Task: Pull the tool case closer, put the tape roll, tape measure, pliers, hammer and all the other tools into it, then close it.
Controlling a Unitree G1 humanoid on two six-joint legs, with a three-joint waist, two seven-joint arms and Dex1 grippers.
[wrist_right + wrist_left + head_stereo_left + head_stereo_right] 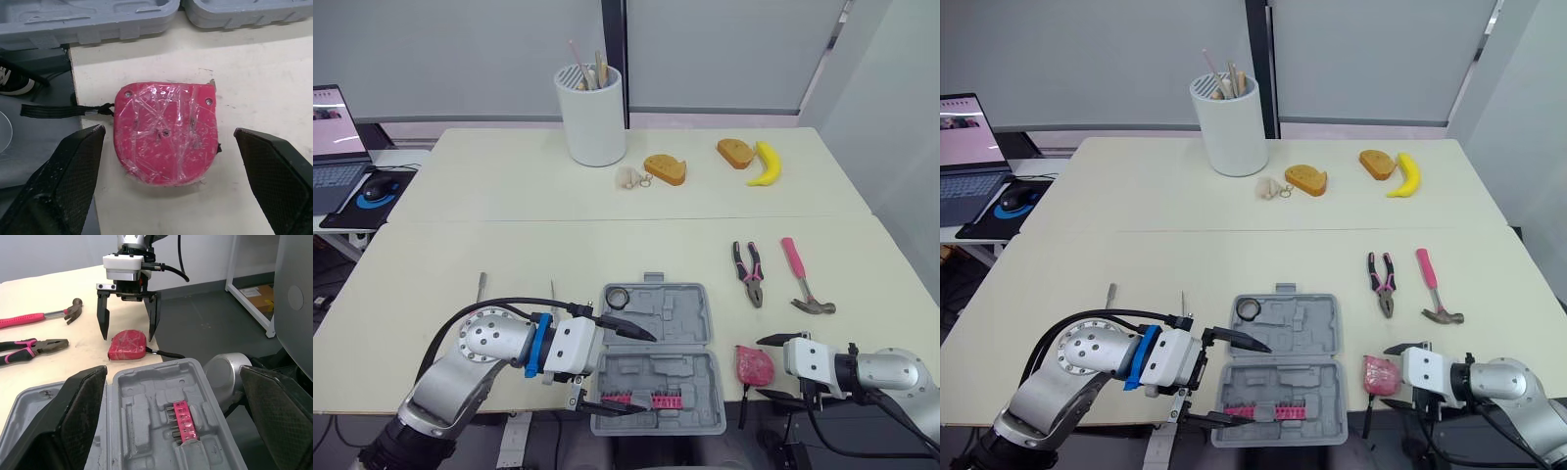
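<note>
- The grey tool case (656, 357) lies open at the near edge of the table (558, 225), both halves flat, with a pink bit holder (646, 397) seated in the near half.
- The tape roll (615, 295) sits in the left corner of the case's far half.
- The left gripper (619, 367) reaches over the case's left side, its jaws spread wide, one finger over each half, holding nothing.
- The red tape measure (165, 132) rests on the table just right of the case, its black strap trailing off the near edge.
- The right gripper (762, 367) straddles the tape measure, jaws wide and clear of it on either side.
- The pliers (750, 273) and the pink-handled hammer (806, 279) lie side by side farther back on the right, apart from the case.
- Two slim tools (553, 292), possibly screwdrivers, lie left of the case.
- A white utensil holder (591, 116) and a banana (767, 164) stand at the far side.
</note>
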